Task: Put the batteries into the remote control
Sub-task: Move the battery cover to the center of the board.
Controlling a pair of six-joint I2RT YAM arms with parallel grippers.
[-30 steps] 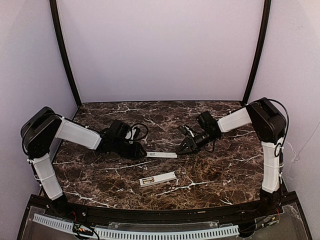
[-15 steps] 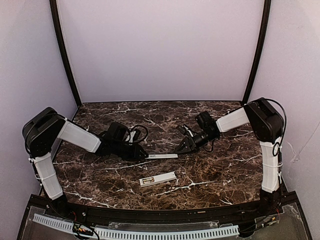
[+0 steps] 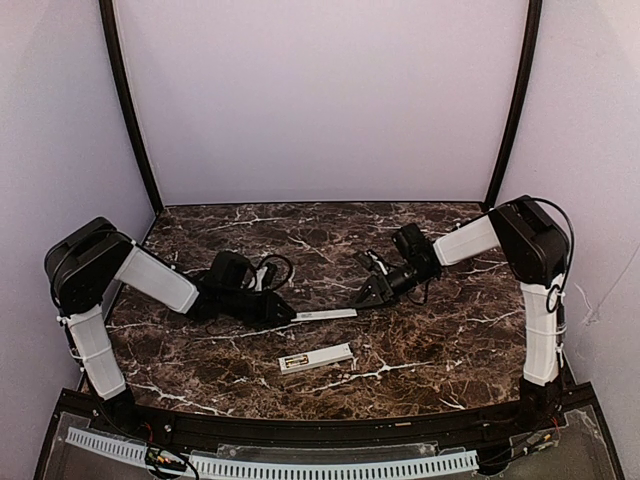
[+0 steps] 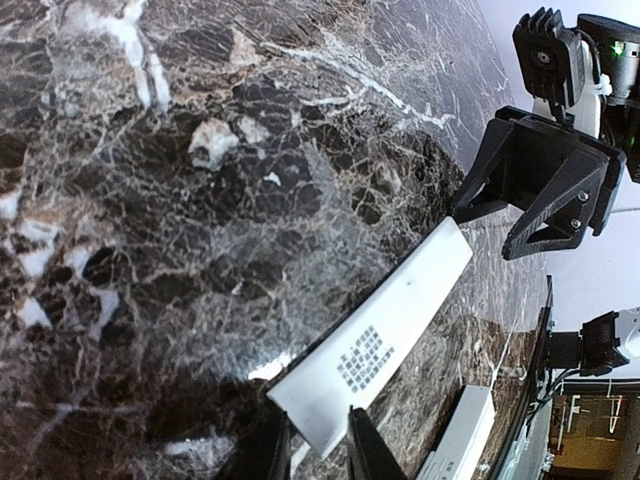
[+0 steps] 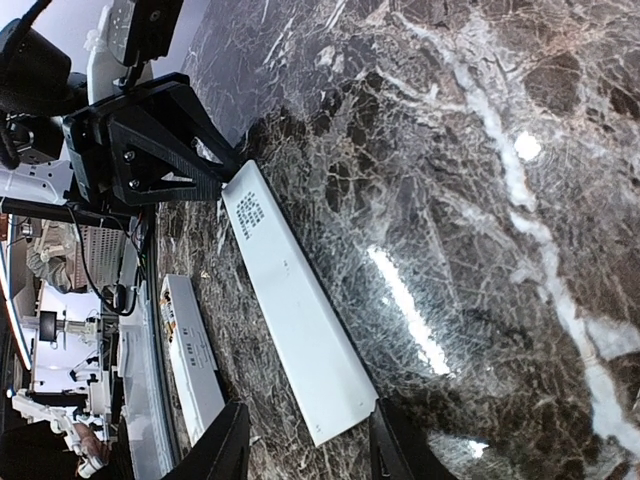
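The white remote control (image 3: 315,357) lies near the table's front, and dark-and-gold batteries (image 3: 294,362) show in its left end. It also shows in the right wrist view as the remote control (image 5: 195,350) with the batteries (image 5: 167,311). Behind it the thin white cover strip (image 3: 326,314) lies flat between both arms. My left gripper (image 4: 312,432) has its fingers pressed against the printed end of the cover strip (image 4: 380,340). My right gripper (image 5: 308,435) straddles the strip's plain end (image 5: 300,320), open, with a gap on one side.
The dark marble table (image 3: 450,330) ends in a black front rail (image 3: 320,428). Lilac walls close the back and both sides. The two arms face each other low over the table, the right gripper (image 4: 540,185) filling the left wrist view's far side.
The left gripper has slid right and closed in on the strip's left end. The strip has shifted slightly right and nearer. The right gripper has narrowed a little.
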